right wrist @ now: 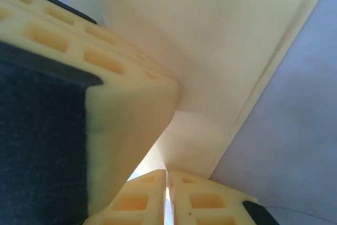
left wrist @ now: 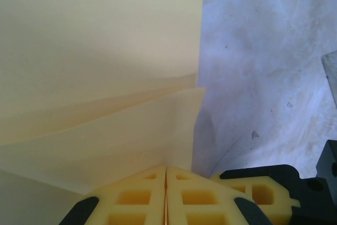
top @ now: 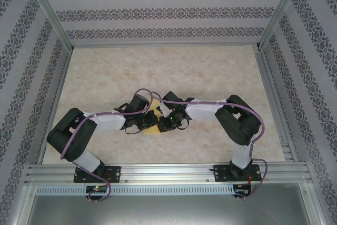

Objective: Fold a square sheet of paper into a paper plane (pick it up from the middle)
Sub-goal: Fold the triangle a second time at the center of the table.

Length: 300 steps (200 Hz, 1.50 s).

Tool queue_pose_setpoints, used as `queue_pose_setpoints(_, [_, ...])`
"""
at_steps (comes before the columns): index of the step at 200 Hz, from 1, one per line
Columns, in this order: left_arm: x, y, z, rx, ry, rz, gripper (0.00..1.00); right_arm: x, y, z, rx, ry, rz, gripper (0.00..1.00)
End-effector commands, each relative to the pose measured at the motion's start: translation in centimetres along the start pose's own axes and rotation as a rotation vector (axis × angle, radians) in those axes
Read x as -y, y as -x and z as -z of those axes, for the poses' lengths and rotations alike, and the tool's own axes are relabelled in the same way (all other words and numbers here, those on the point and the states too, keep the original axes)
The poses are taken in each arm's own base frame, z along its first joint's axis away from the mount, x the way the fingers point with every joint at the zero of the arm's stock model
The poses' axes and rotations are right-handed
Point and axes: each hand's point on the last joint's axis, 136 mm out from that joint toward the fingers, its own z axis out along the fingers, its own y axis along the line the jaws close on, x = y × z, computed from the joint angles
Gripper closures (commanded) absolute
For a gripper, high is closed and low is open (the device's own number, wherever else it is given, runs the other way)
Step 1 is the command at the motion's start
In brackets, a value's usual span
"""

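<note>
- Left hand, closed tight, pinches the edge of the square sheet of paper.
- Right hand is at it too, still slightly open, both arms bent inward over the desk.
- From above, the hands hide most of it.

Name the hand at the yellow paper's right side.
The right hand, slightly open at the folded yellow paper sheet; the left hand pinches the opposite side.

My left arm and right arm are black with white covers, trailing purple cables. My fingers are pale yellow lattice, black-edged at five and seven o'clock.
</note>
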Motion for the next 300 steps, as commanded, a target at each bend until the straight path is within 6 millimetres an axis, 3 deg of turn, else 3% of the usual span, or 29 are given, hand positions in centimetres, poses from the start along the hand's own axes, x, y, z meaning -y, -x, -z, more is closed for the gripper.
queue_pose_setpoints(1, [-0.9, -0.4, -0.4, 0.007, 0.033, 0.007, 0.91, 2.5, -1.7, -1.1, -0.054, -0.073, -0.058, 0.87])
queue_pose_setpoints(84, [-3.6, 0.3, -0.3, 0.027, 0.122, -0.021, 0.9, 4.2, -3.5, -1.5, -0.107, -0.132, -0.078, 0.87])
queue_pose_setpoints(172, [-5.0, 3.3, 0.5, 0.062, 0.077, -0.074, 0.87, 5.0, -5.0, -1.9, -0.139, -0.149, -0.11, 0.87])
queue_pose_setpoints(251, [-7.6, 5.9, 2.4, 0.143, 0.055, -0.057, 0.87, 4.7, -4.8, -1.8, -0.126, -0.131, -0.121, 0.87])
queue_pose_setpoints(300, [-7.1, 7.8, 4.3, 0.186, 0.094, -0.071, 0.88, 4.5, -4.6, -1.6, -0.119, -0.126, -0.121, 0.87])
